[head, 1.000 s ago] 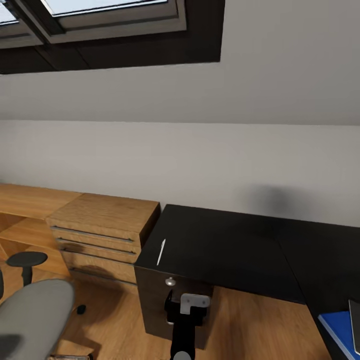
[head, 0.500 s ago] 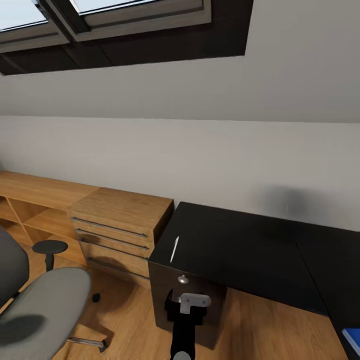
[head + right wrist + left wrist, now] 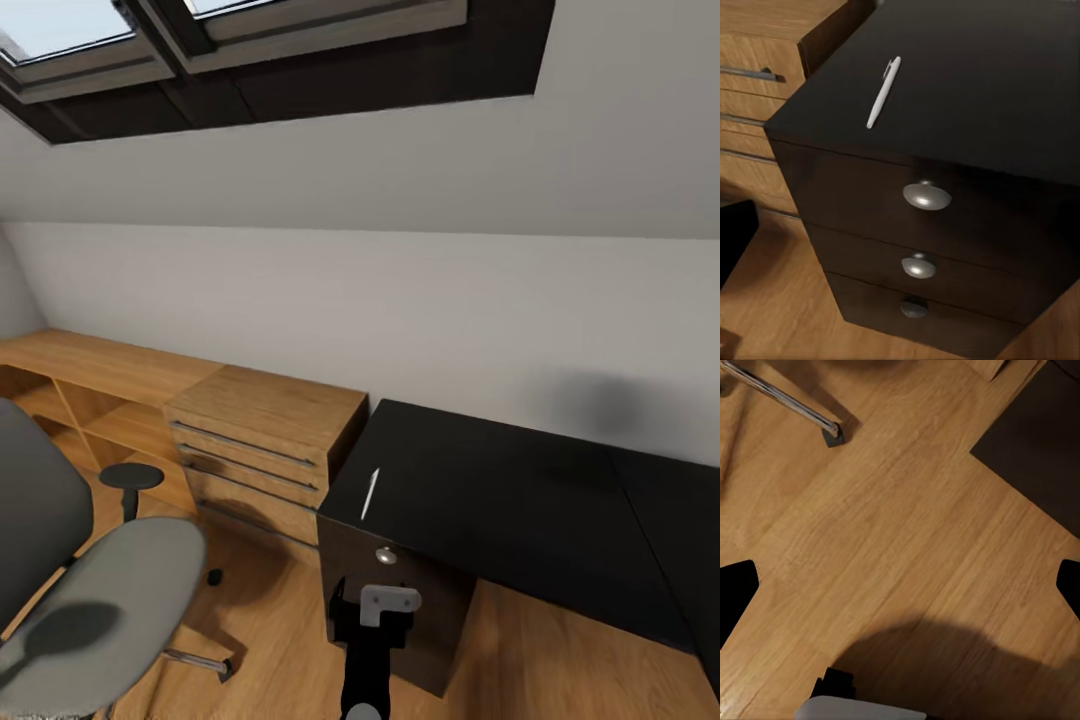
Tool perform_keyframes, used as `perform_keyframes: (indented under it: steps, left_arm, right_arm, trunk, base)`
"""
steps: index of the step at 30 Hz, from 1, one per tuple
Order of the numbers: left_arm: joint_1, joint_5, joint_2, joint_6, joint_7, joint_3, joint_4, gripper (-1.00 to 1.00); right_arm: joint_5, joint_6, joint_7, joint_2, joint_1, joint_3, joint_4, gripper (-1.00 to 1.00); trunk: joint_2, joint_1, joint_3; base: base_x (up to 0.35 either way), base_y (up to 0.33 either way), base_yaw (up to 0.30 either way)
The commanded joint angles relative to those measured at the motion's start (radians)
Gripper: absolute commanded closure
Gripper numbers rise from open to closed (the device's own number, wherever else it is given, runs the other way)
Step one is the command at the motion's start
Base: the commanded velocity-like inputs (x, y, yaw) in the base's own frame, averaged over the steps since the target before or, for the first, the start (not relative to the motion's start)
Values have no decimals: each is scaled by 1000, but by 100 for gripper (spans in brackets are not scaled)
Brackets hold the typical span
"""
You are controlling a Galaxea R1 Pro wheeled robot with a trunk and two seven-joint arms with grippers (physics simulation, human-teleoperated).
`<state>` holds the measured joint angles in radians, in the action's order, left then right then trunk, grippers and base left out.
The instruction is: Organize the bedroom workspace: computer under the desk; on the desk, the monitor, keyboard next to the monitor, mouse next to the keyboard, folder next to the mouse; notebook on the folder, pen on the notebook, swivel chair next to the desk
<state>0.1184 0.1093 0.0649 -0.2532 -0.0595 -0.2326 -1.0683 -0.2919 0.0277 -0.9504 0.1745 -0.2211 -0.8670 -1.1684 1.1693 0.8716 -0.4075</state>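
the grey padded swivel chair (image 3: 95,590) stands on the wood floor (image 3: 900,547), left of the wooden drawer chest (image 3: 262,440). the thin white pen (image 3: 370,493) lies at the black desk's (image 3: 500,490) front-left corner. whether either gripper is wide or narrow cannot be told.

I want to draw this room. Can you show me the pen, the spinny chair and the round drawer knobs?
White pen (image 3: 883,92), right wrist view: middle of barrel.
Grey swivel chair (image 3: 105,590), head view: seat cushion.
Top round silver knob (image 3: 926,196), right wrist view: its dome.
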Motion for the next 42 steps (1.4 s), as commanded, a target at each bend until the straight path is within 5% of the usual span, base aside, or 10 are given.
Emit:
perform_keyframes:
  steps: [1, 22, 27, 42]
  left_arm:
    - [0, 10, 1, -8, -5, -4, -2, -100]
    - [1, 10, 1, -8, -5, -4, -2, -100]
    - [0, 9, 9, 21, -5, -3, -6, -100]
    - [1, 10, -8, 103, -3, -1, -10, -100]
  right_arm:
    - [-1, 3, -6, 0, -1, -2, -1, -100]
    - [17, 1, -7, 0, -1, -22, -18, -100]
    - [-2, 29, 21, -28, -30, 7, 11, -100]
    - [82, -5, -38, -64, 22, -36, -51, -100]
  trunk:
    - [1, 0, -2]
    - [1, 0, -22]
    - [1, 0, -22]
    - [1, 0, -22]
  base:
    - [0, 0, 154]
    - [0, 0, 106]
    - [0, 0, 0]
    - [92, 0, 0]
